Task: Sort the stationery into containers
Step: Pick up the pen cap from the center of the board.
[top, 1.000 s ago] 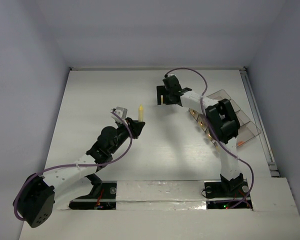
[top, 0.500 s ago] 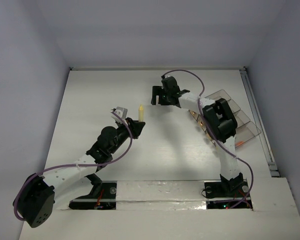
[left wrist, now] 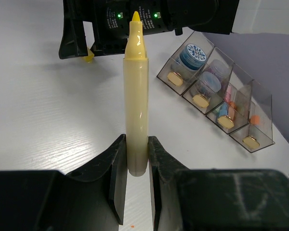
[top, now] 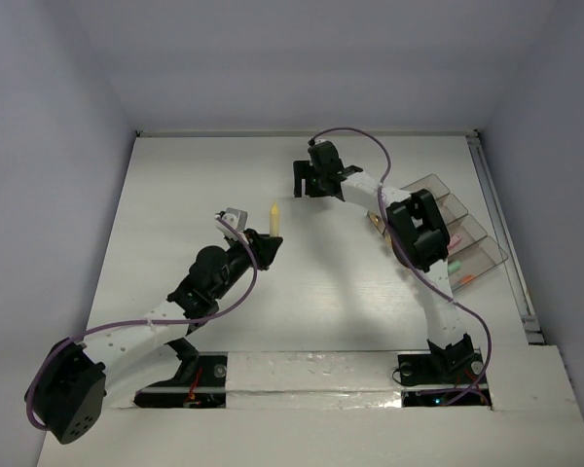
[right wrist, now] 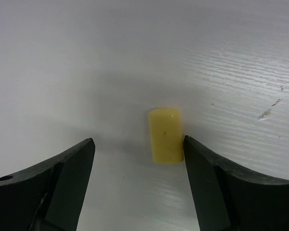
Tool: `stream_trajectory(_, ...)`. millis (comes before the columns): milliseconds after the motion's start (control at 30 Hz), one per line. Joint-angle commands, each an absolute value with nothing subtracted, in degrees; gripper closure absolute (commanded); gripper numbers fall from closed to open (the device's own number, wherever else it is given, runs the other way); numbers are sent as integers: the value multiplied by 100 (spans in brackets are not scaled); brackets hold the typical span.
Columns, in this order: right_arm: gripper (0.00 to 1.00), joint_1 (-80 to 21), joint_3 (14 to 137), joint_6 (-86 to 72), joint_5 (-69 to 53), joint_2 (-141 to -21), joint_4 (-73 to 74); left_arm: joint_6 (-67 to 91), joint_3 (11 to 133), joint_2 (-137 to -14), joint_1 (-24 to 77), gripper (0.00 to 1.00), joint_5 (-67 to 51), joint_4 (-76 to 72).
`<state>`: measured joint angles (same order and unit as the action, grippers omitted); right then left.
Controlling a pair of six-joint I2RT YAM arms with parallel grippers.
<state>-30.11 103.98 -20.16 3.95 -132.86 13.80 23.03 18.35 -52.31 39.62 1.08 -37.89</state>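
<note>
Two arms working. Right gripper (right wrist: 137,142) is shifting left, away from the organiser tray (top: 487,255), and is now hovering wide open around a small yellow pen cap (right wrist: 166,135) lying on the table (right wrist: 62,57), not touching it yet. Left gripper (left wrist: 135,159) is staying clamped on the upright yellow pen (left wrist: 136,96) mid-table. Looks like a pickup is starting; both items are still waiting to be sorted.

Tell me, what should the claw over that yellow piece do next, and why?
Probably lower the right claw and close it on the yellow piece: its jaws stand open either side of it. It may be the cap for the marker in the left claw.
</note>
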Motion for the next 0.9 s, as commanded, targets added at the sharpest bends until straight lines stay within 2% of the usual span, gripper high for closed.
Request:
stream_trajectory(0,21,-3059,10765,-1732,615,-13605,2065,2312,1960,-5194,3929,100,44,-4061)
stream_trajectory(267,32,-3059,11170,-1381,782,-13912,2548,2320,1951,-5186,3929,100,62,-4052)
stream_trajectory(400,41,-3059,11452,-1178,958,-14079,2865,2320,1951,-5194,3929,100,62,-4052)
stream_trajectory(767,42,-3059,12128,-817,1406,-14633,3585,2312,1960,-5247,3929,100,70,-4069)
stream_trajectory(867,48,-3059,12427,-765,1459,-14757,3762,2311,1969,-5291,3929,100,70,-4078)
